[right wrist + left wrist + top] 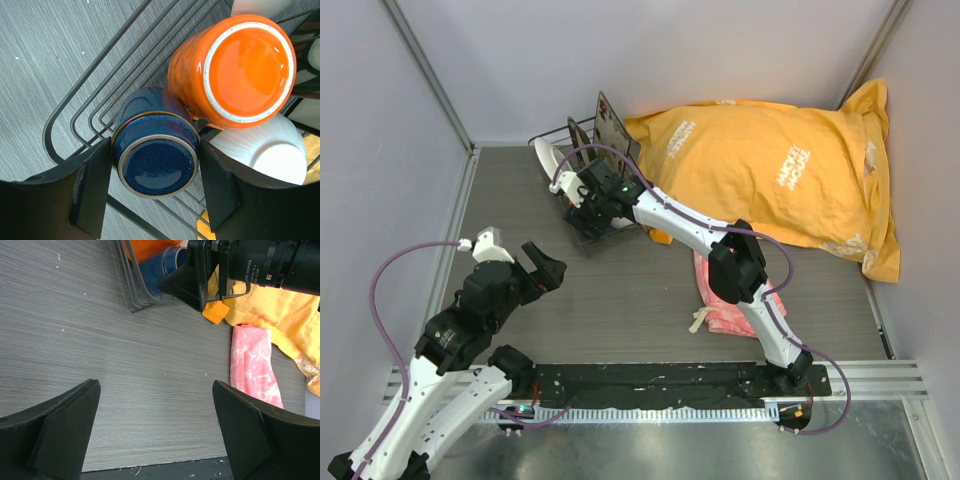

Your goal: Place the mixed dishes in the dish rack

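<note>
Right claw [155, 172] grips the blue cup [157, 162], bottom up in the rack [134, 296] at seven o'clock of the orange mug [235, 65]: best release gently, lift straight; left claw [155, 405] hangs open.

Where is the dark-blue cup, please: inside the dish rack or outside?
Inside: the dark-blue cup sits within the dish rack wires beside the orange mug, gripped by the right pincer.

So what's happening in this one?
The right gripper is down in the dish rack, its jaws closed on the small dark-blue cup, which sits beside the orange mug and white bowl. The left gripper hangs open above the table, holding nothing.
</note>
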`<action>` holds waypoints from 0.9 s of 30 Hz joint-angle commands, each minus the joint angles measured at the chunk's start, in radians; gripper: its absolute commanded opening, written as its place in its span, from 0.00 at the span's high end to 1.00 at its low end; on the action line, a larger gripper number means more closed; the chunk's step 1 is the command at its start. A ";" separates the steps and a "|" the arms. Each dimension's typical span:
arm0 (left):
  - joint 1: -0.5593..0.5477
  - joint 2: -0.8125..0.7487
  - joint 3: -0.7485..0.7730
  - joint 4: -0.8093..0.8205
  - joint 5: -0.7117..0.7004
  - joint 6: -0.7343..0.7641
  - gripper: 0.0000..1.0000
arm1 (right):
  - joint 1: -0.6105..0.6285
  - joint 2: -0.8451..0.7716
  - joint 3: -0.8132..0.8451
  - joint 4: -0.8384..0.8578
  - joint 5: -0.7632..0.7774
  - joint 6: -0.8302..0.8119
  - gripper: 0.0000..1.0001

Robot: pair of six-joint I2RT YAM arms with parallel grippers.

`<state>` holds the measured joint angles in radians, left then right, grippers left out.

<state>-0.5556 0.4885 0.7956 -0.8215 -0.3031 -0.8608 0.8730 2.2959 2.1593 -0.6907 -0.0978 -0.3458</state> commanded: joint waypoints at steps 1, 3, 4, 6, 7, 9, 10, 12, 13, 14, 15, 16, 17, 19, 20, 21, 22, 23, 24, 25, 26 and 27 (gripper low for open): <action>0.005 -0.013 -0.002 0.005 -0.007 -0.010 0.00 | 0.011 0.002 0.040 -0.063 -0.037 -0.022 0.47; 0.005 -0.011 -0.002 0.004 -0.005 -0.012 0.00 | 0.011 0.002 0.040 -0.066 -0.040 -0.024 0.45; 0.005 -0.011 -0.002 0.005 -0.005 -0.012 0.00 | 0.011 0.002 0.040 -0.064 -0.040 -0.022 0.44; 0.005 -0.011 -0.002 0.004 -0.007 -0.011 0.00 | 0.011 -0.001 0.042 -0.066 -0.042 -0.021 0.42; 0.005 -0.013 -0.002 0.005 -0.005 -0.011 0.00 | 0.011 -0.003 0.042 -0.066 -0.045 -0.021 0.40; 0.003 -0.011 -0.002 0.007 -0.005 -0.012 0.00 | 0.011 -0.004 0.043 -0.064 -0.045 -0.022 0.39; 0.005 -0.010 -0.002 0.007 -0.005 -0.011 0.00 | 0.011 -0.006 0.045 -0.064 -0.045 -0.022 0.39; 0.005 -0.011 -0.004 0.008 -0.004 -0.011 0.00 | 0.011 -0.009 0.047 -0.066 -0.043 -0.022 0.38; 0.005 -0.010 -0.004 0.008 -0.004 -0.012 0.00 | 0.011 -0.009 0.048 -0.064 -0.045 -0.022 0.38; 0.005 -0.011 -0.004 0.007 -0.004 -0.011 0.00 | 0.011 -0.013 0.048 -0.066 -0.046 -0.024 0.38; 0.005 -0.011 -0.004 0.008 -0.004 -0.012 0.00 | 0.011 -0.015 0.050 -0.066 -0.048 -0.025 0.38; 0.005 -0.011 -0.004 0.008 -0.004 -0.012 0.00 | 0.011 -0.016 0.050 -0.066 -0.046 -0.024 0.38; 0.005 -0.011 -0.004 0.008 -0.005 -0.012 0.00 | 0.011 -0.021 0.051 -0.067 -0.048 -0.024 0.38; 0.005 -0.011 -0.004 0.007 -0.005 -0.012 0.00 | 0.011 -0.023 0.054 -0.067 -0.051 -0.025 0.38; 0.005 -0.013 -0.004 0.007 -0.004 -0.014 0.00 | 0.011 -0.026 0.056 -0.067 -0.052 -0.024 0.38; 0.003 -0.014 -0.004 0.007 -0.005 -0.014 0.00 | 0.011 -0.026 0.059 -0.067 -0.051 -0.025 0.38; 0.003 -0.016 -0.004 0.007 -0.004 -0.015 0.00 | 0.011 -0.026 0.060 -0.070 -0.052 -0.025 0.38; 0.003 -0.016 -0.003 0.008 -0.004 -0.014 0.00 | 0.011 -0.029 0.062 -0.070 -0.052 -0.025 0.38; 0.005 -0.013 -0.002 0.008 -0.004 -0.014 0.00 | 0.011 -0.027 0.066 -0.070 -0.052 -0.025 0.38; 0.003 -0.013 -0.002 0.007 -0.004 -0.014 0.00 | 0.011 -0.029 0.068 -0.072 -0.052 -0.027 0.38; 0.005 -0.013 -0.001 0.007 -0.004 -0.015 0.00 | 0.011 -0.029 0.073 -0.070 -0.054 -0.025 0.38; 0.003 -0.011 -0.001 0.007 -0.004 -0.015 0.00 | 0.011 -0.029 0.079 -0.072 -0.056 -0.025 0.38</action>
<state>-0.5556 0.4824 0.7956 -0.8238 -0.3035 -0.8642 0.8730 2.2978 2.1841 -0.7258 -0.1192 -0.3485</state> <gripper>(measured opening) 0.996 0.684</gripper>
